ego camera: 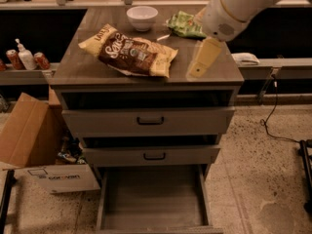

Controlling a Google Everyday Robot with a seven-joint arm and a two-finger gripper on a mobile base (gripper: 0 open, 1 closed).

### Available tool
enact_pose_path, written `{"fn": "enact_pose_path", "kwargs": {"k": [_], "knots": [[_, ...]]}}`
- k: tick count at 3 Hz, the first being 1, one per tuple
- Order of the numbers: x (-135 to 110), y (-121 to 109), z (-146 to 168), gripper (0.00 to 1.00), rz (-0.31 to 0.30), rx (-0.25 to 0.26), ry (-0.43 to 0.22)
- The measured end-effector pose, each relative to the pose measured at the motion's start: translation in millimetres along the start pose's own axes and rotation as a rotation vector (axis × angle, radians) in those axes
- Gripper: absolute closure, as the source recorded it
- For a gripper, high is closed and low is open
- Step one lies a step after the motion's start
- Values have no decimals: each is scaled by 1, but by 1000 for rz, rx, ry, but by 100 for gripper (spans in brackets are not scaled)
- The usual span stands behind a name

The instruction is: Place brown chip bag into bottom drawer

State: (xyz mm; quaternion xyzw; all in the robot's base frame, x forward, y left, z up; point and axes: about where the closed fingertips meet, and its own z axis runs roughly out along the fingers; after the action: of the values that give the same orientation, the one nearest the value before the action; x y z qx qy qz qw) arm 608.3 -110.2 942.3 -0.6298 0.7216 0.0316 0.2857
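Below the cabinet top [73,71], the bottom drawer [151,199] stands open, floor bare. The brown chip bag [130,56] lies near the top's front edge; the gripper [199,66] hangs just right of it, empty, whether open or closed untellable.

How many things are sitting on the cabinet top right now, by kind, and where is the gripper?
Chip bags: 2 (brown chip bag, green chip bag)
Bowls: 1 (white bowl)
Total: 3
The gripper hangs over the right side of the cabinet top, to the right of the brown chip bag and apart from it.
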Motion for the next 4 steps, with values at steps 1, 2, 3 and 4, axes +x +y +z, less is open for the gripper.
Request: {"fn": "enact_pose_path", "kwargs": {"k": [1,2,3,4], "knots": [[-39,-35,27,0,-17,2,-70],[-71,-51,49,0,-30,-17,-94],[-87,-58,77,0,-13,-55,-113],[-99,-59,105,0,-8,-99,-129]]}}
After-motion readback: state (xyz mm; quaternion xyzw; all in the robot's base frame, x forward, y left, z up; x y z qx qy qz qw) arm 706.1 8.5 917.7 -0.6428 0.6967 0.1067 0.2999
